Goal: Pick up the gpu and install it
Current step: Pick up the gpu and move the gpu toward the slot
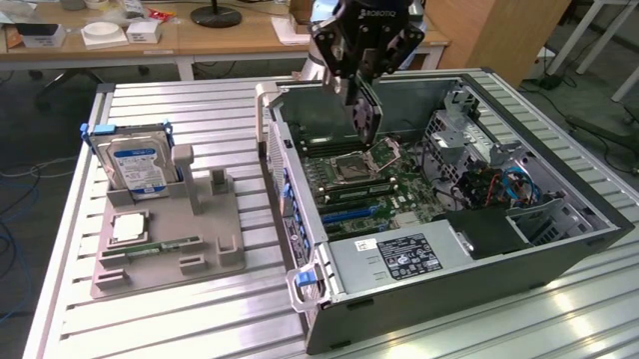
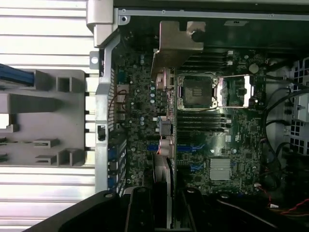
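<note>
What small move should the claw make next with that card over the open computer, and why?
Probably turn the card and move across at this height. The claw grips the gpu edge-down, hanging above the motherboard inside the open case, not yet touching it, but it's crosswise to the blue slots and not over them, so lowering isn't due yet.

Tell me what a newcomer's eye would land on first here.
The black hand gripping the gpu, hung edge-down over the open computer case at centre. Next, the blue-labelled hard drive standing in the grey holder at the exterior view's left.
</note>
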Controlling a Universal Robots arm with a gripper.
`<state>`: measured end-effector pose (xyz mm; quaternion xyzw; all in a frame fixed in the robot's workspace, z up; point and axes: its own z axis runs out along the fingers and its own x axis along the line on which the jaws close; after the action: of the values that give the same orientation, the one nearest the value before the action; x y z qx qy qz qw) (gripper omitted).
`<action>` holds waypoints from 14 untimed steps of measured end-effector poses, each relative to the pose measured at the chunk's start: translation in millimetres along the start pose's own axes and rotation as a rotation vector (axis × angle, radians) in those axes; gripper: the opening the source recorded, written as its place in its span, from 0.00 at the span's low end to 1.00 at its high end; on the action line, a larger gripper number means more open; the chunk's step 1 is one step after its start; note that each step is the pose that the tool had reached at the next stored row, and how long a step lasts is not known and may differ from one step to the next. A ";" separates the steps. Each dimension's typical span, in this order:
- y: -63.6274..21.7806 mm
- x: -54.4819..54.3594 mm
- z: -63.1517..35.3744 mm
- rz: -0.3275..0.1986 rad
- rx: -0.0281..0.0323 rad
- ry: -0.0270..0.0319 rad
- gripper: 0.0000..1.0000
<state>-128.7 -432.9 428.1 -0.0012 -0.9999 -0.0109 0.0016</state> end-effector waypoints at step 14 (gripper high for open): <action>0.0 -41.4 0.4 0.000 -0.0013 0.0001 0.27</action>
<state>-87.2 -433.0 427.5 -0.0012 -0.9999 -0.0115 0.0016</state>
